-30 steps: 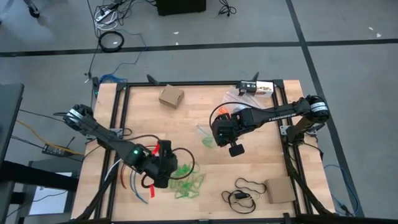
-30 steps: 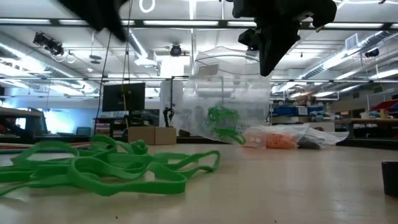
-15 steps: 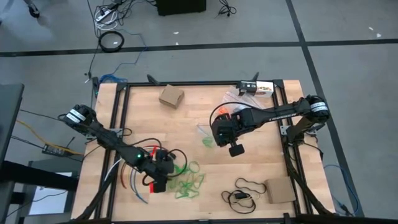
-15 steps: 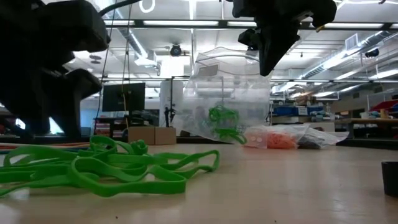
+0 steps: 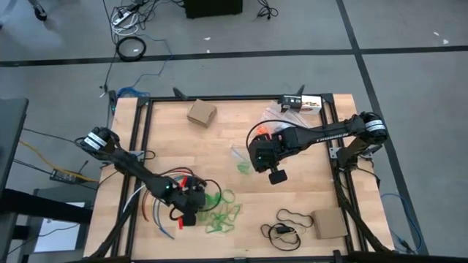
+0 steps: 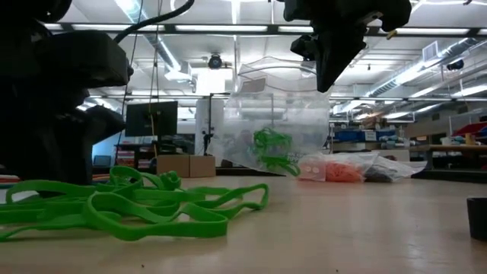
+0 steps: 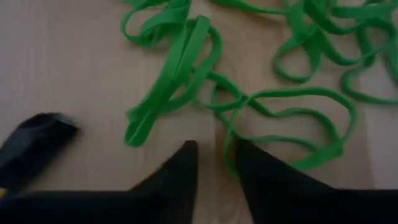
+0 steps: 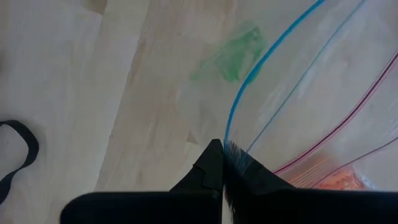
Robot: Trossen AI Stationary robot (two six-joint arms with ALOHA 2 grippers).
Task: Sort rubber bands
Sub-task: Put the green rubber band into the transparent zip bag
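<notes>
The left pincer (image 7: pixel 214 163) is low over the worktop (image 5: pixel 219 146) in the lower left of the high view, at the edge of the green rubber bands (image 7: pixel 261 81); its fingers stand a little apart, and one band strand lies in the gap between them; whether it is gripped I cannot tell. The right pincer (image 8: pixel 222 163) is at the centre of the high view, clamped together on the rim of a clear bag (image 6: pixel 278 114); this bag contains some green bands (image 6: pixel 270 151).
</notes>
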